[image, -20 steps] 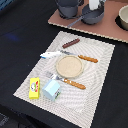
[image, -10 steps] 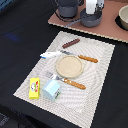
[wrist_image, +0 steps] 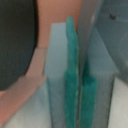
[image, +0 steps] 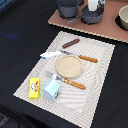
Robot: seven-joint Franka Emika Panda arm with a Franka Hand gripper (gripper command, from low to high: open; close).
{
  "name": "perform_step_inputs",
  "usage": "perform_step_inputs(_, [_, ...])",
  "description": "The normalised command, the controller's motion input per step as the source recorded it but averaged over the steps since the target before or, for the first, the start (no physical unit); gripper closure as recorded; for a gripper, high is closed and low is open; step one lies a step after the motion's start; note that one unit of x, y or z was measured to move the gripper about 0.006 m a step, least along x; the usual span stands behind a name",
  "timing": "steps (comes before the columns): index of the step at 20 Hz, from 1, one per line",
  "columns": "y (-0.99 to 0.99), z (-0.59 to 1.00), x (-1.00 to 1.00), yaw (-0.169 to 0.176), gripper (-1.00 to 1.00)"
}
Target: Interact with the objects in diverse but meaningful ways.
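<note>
My gripper shows at the top right of the exterior view, lowered to a dark grey pot. The wrist view is a blur: two teal gripper pads (wrist_image: 72, 80) stand side by side, nearly touching, with the pot's grey wall between them.

A pale woven placemat (image: 102, 65) covers the dark tabletop (image: 20, 45). At its middle sits a round tan plate (image: 68, 65). Toward the near corner the pale blue carton (image: 51, 89) stands upright, the yellow rectangular box (image: 34, 88) just beside it. The white-and-blue tube (image: 50, 54) lies on the mat near the plate, with a small reddish-brown stick (image: 70, 43) beyond it.
</note>
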Motion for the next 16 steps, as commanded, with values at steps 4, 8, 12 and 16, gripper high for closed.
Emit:
perform_step_inputs(4, [-0.07, -0.14, 0.79, -0.049, 1.0])
perform_step_inputs(8, [-0.13, -0.29, 0.47, -0.052, 1.0])
perform_step_inputs(12, [0.0, -0.21, -0.01, -0.027, 1.0])
perform_step_inputs(16, [0.03, -0.23, -0.24, 0.0, 1.0])
